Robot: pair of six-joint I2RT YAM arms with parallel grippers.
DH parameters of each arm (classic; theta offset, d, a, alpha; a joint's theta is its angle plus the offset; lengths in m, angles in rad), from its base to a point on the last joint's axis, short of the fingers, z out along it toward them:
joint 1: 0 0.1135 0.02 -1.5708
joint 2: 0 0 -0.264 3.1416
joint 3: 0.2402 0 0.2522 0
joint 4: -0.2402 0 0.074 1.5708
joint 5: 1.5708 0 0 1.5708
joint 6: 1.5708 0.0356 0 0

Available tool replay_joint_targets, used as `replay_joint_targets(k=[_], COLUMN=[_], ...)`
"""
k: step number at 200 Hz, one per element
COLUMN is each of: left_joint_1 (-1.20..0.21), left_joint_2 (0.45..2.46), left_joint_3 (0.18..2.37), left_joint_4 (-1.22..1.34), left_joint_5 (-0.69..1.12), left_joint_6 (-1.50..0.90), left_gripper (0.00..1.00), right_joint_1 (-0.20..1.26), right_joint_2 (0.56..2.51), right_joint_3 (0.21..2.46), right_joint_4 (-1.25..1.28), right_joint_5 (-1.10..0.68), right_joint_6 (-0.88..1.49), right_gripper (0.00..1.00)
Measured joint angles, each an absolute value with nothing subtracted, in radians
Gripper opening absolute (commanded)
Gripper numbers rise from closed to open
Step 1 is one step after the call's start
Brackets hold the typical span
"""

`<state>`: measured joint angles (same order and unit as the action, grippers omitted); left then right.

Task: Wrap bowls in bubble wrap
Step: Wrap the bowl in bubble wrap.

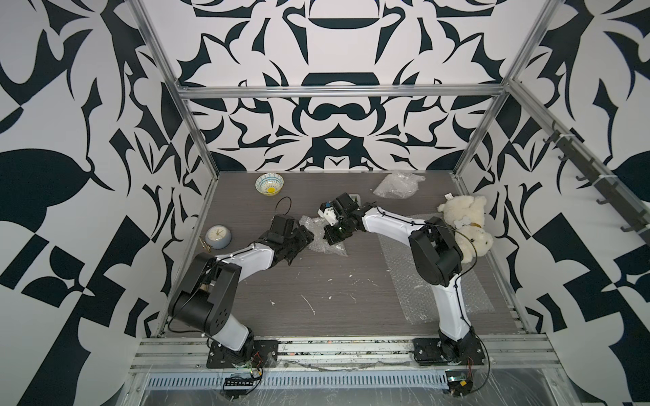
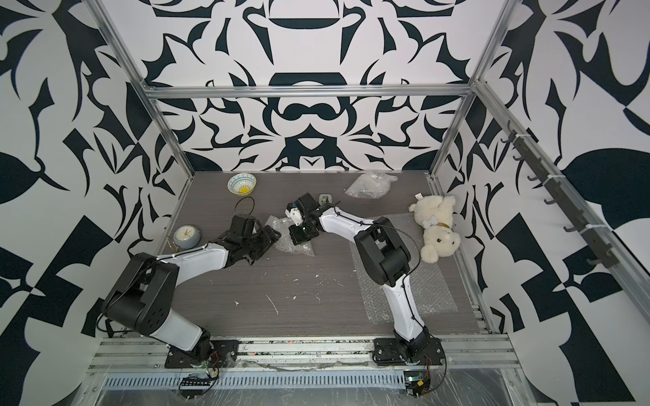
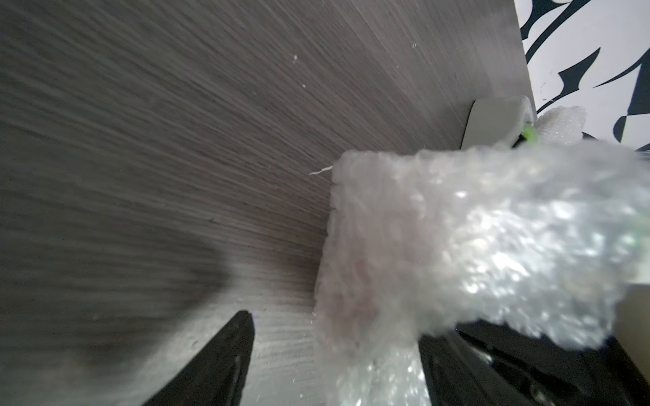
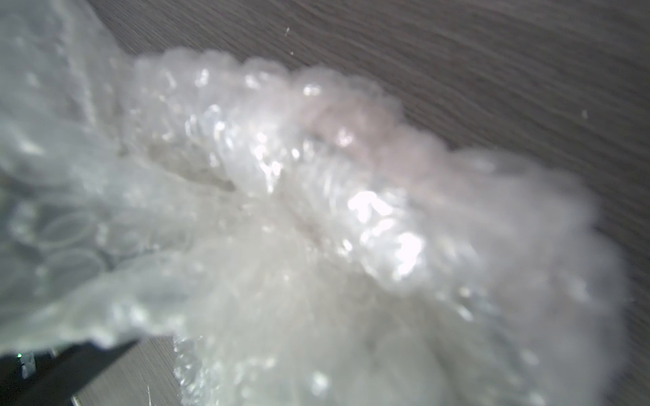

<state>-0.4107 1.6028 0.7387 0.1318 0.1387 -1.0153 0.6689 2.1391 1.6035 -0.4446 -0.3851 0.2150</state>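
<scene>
One bowl (image 1: 269,184), light blue and white with a yellow centre, sits bare at the back left in both top views (image 2: 241,184). A crumpled bundle of bubble wrap (image 1: 325,242) lies mid-table between the two grippers. My right gripper (image 1: 331,238) reaches down onto it from the right. In the right wrist view the bubble wrap (image 4: 316,211) bunches into the jaws and hides them, shut on it. My left gripper (image 1: 305,236) is at the bundle's left edge, open. In the left wrist view its black fingers (image 3: 232,355) stand wide apart, with bubble wrap (image 3: 475,239) reaching between them. No other bowl shows.
A second crumpled bundle of wrap (image 1: 397,185) lies at the back right, and a flat sheet (image 1: 415,281) lies under the right arm. A cream teddy bear (image 1: 464,225) lies at the right edge. A round pale clock (image 1: 218,236) stands at the left. A small white-and-green object (image 2: 325,199) sits behind the right wrist.
</scene>
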Motion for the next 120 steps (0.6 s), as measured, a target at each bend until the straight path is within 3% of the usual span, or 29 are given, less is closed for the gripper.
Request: replay_joint_targets(k=[18, 35, 63, 74, 98, 120], left_joint_1=[-0.407, -0.403, -0.399, -0.4, -0.398, -0.398], left_joint_2=[1.666, 1.697, 1.734, 1.745, 1.765, 1.765], left_joint_3=[0.748, 0.754, 0.764, 0.772, 0.774, 0.786], left_joint_4=[0.171, 0.215, 0.271, 0.284, 0.281, 0.257], left_joint_5=[0.158, 0.176, 0.205, 0.212, 0.218, 0.219], left_joint_6=[-1.026, -1.018, -1.021, -1.005, -0.991, -0.968], left_gripper=[0.55, 0.51, 0.23, 0.16, 0.06, 0.05], right_joint_1=[0.669, 0.669, 0.669, 0.669, 0.669, 0.669], right_joint_2=[2.139, 2.139, 2.139, 2.139, 2.127, 2.121], right_joint_3=[1.604, 1.604, 1.604, 1.604, 1.607, 1.606], right_joint_4=[-0.444, -0.443, -0.435, -0.431, -0.418, -0.435], right_joint_5=[-0.385, -0.385, -0.389, -0.39, -0.392, -0.392], right_joint_6=[0.215, 0.217, 0.219, 0.222, 0.222, 0.222], right_gripper=[0.0, 0.0, 0.0, 0.0, 0.0, 0.0])
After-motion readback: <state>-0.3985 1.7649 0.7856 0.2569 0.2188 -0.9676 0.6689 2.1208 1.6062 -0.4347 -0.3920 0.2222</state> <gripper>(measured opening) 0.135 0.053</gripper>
